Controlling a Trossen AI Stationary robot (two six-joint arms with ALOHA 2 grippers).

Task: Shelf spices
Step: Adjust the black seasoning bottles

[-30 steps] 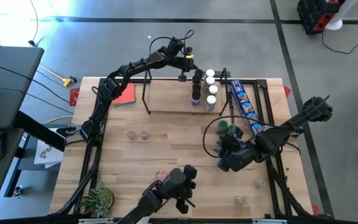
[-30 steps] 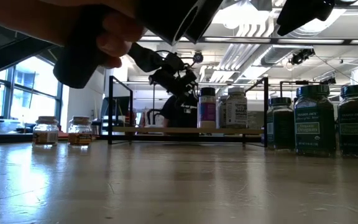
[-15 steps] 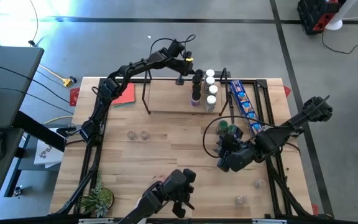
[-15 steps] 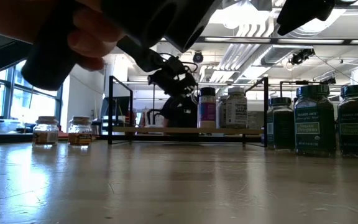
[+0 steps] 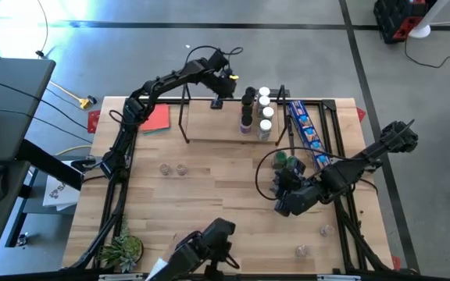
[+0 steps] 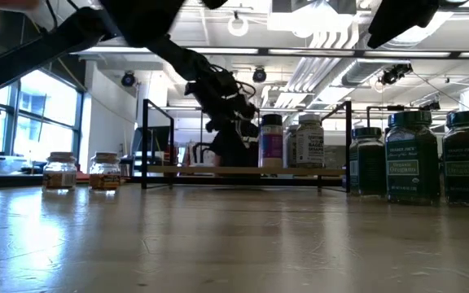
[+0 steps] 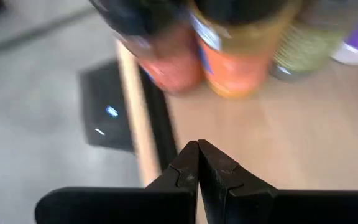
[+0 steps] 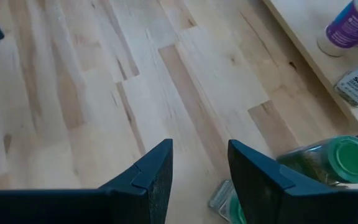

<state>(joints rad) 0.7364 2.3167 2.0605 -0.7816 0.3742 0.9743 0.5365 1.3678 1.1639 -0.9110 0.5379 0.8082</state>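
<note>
The shelf (image 5: 225,133) stands at the table's far side, with several spices (image 5: 256,113) upright on its right end. In the left wrist view these jars (image 7: 235,56) show blurred. My left gripper (image 5: 219,95) (image 7: 197,155) is shut, hangs over the shelf's far edge just left of the jars, and touches nothing. My right gripper (image 5: 281,197) (image 8: 201,168) is open above bare table, near three green-lidded jars (image 5: 286,162) (image 8: 344,155) that stand on the table. Two small clear jars (image 5: 173,168) stand on the table left of centre. Two more (image 5: 315,240) lie near the right front corner.
A long blue snack packet (image 5: 307,133) lies right of the shelf. A red card (image 5: 156,119) is at the far left and a small plant (image 5: 123,251) at the near left corner. A dark device (image 5: 209,243) sits at the near edge. Bare wood lies mid-table.
My left gripper has drawn back from the jars on the shelf toward the table's left and has tipped, staying shut. The dark device at the near edge has slid nearer that edge. The hand that held it now barely shows in the low view.
</note>
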